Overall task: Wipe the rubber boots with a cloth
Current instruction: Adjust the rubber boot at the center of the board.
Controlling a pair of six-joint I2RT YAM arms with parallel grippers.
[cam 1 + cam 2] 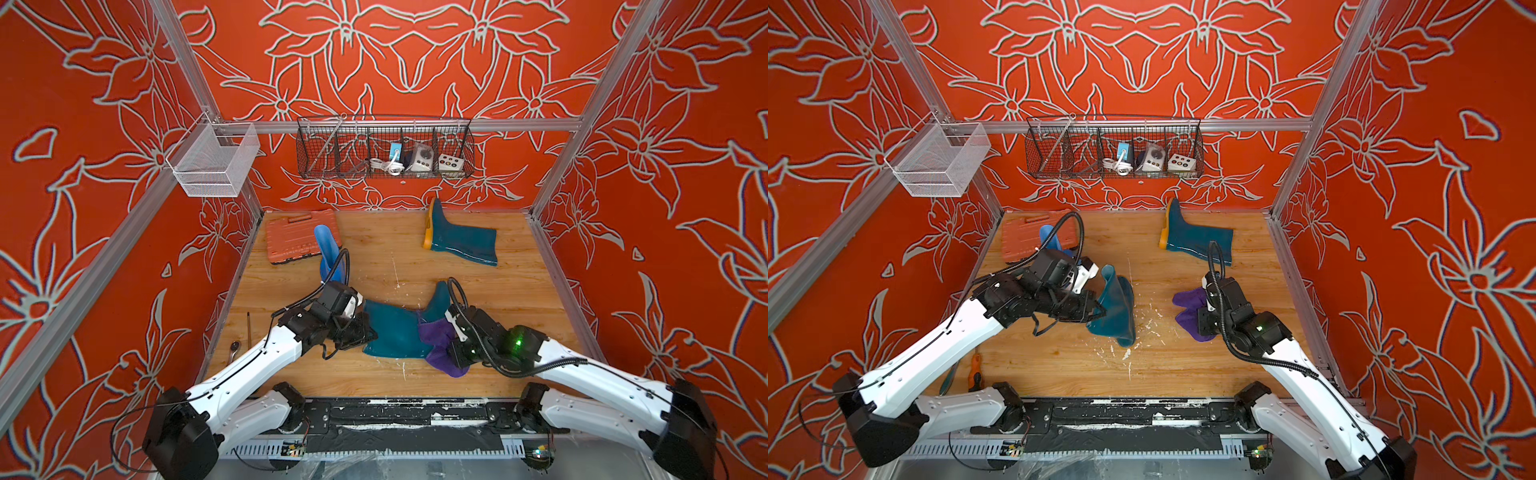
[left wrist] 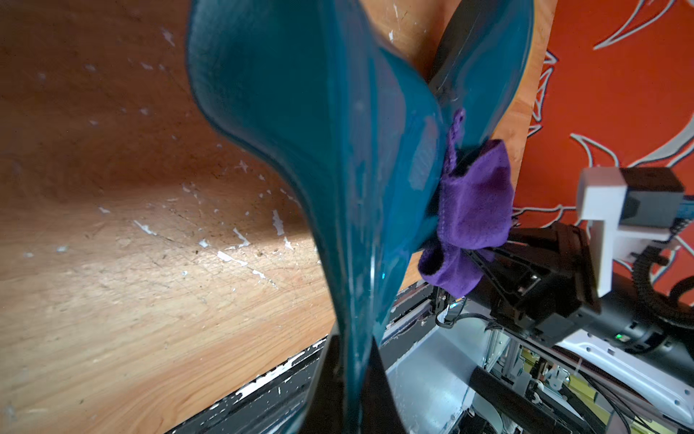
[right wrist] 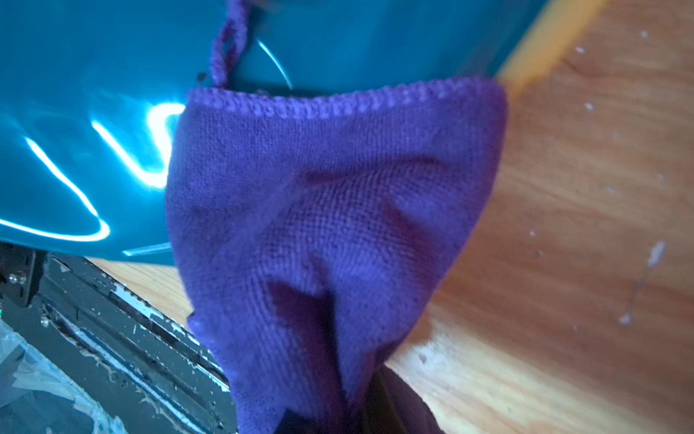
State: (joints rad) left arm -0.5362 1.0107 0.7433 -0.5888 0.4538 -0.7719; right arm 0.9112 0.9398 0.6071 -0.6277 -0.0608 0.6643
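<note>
My left gripper is shut on the shaft rim of a dark teal rubber boot, pinching the rubber flat. My right gripper is shut on the bunched purple cloth. In both wrist views the cloth presses against this boot's glossy side near the ankle. A second dark teal boot lies on its side at the back right. The bright blue boot lies behind my left wrist.
An orange tool case lies at the back left beside the blue boot. A ratchet and a thin rod lie along the left edge. A black wire basket and a white mesh basket hang on the frame rails.
</note>
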